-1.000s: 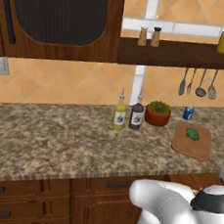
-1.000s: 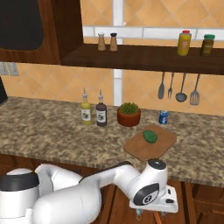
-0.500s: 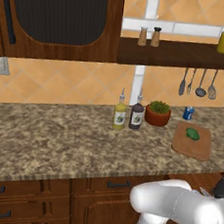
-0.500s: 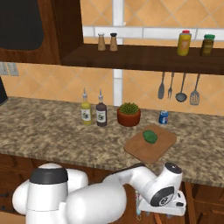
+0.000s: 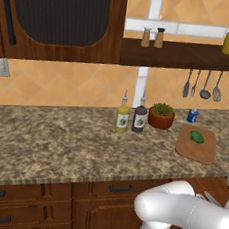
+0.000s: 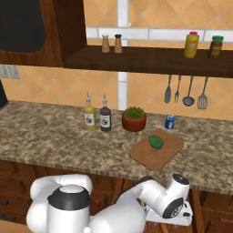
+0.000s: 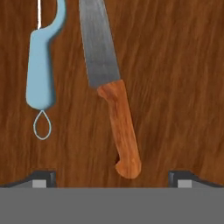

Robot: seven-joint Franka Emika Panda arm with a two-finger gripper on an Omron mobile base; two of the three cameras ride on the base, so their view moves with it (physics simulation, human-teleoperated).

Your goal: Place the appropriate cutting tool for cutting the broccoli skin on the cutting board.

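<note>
The arm has swung lower below the tabletop [image 6: 54,141] edge. The end effector [image 7: 112,177], fingers spread, hovers over a wooden-handled steel knife [image 7: 109,87] beside a light-blue peeler [image 7: 41,70].

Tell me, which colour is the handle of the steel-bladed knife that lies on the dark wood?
Reddish-brown wood, seen best in the hand view: the knife handle.

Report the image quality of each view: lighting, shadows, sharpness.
Left base view: even, flat light; the cutting board and broccoli are soft-edged, with faint shadows. Right base view: the same flat light, bright under the shelf, no glare. Hand view: the knife and blue peeler are sharp, the blade carrying a dull sheen without hard shadow.
</note>
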